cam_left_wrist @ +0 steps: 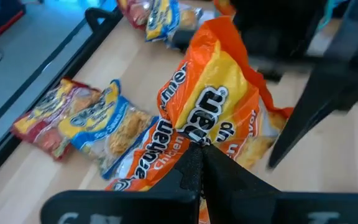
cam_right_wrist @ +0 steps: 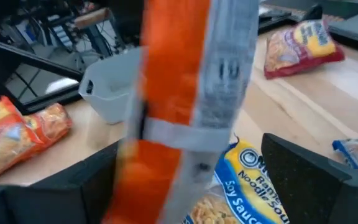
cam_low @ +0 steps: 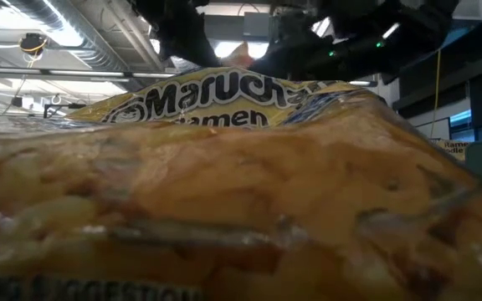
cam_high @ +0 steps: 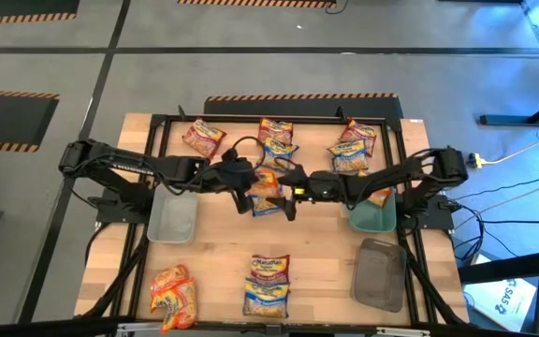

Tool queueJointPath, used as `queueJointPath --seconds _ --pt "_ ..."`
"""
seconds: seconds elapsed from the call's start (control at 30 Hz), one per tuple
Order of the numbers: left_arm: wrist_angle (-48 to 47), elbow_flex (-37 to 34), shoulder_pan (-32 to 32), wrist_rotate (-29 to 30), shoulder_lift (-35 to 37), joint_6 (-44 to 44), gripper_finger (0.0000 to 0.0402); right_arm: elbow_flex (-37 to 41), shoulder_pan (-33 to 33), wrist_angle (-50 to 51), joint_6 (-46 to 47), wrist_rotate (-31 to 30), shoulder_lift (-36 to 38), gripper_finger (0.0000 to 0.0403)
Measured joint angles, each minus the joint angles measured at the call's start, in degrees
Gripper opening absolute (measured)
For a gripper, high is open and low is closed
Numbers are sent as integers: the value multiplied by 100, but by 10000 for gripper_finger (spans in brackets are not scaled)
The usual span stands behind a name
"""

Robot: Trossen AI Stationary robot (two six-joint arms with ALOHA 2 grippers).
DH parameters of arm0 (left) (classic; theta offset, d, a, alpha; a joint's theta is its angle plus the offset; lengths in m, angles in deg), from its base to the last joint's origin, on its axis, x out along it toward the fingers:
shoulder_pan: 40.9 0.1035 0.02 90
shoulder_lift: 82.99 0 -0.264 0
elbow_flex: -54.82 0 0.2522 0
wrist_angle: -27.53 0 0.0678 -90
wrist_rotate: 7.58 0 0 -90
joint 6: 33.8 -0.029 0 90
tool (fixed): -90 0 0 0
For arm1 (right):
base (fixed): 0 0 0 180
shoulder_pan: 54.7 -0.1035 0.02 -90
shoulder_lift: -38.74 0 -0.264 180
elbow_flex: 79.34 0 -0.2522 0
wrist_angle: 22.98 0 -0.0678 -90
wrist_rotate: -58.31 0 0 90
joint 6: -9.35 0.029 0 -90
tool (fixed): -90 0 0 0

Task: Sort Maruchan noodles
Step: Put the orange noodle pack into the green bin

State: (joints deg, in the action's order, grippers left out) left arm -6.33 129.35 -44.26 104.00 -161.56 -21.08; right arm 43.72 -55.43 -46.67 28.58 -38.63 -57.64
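Where packets [cam_high: 267, 285] lie, wooden table [cam_high: 223, 234] meets grey floor [cam_high: 45, 56].

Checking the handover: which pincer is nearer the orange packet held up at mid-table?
Left. The left pincer is shut on the orange packet; the right pincer stands open with the packet between its fingers, not gripping.

Yellow Maruchan ramen packet [cam_low: 224, 209] close up, dark arms [cam_low: 341, 38] above.

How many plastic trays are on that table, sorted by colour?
Clear tray: 1
Teal tray: 1
Grey tray: 1
Total: 3
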Motion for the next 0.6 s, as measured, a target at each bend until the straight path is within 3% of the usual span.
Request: queueJointPath --seconds 0.13,0.23,0.53,0.6 --pt "112 0 -31 -149 0 -89 0 -336 0 12 -176 1 -353 327" --pt "103 0 -59 -168 0 -91 0 -485 0 -4 -380 2 -414 303" --pt "68 0 -63 -94 0 2 13 -564 3 62 -781 -8 -417 143" --pt "88 0 -52 -133 0 20 24 -564 7 70 -817 -9 -417 127"
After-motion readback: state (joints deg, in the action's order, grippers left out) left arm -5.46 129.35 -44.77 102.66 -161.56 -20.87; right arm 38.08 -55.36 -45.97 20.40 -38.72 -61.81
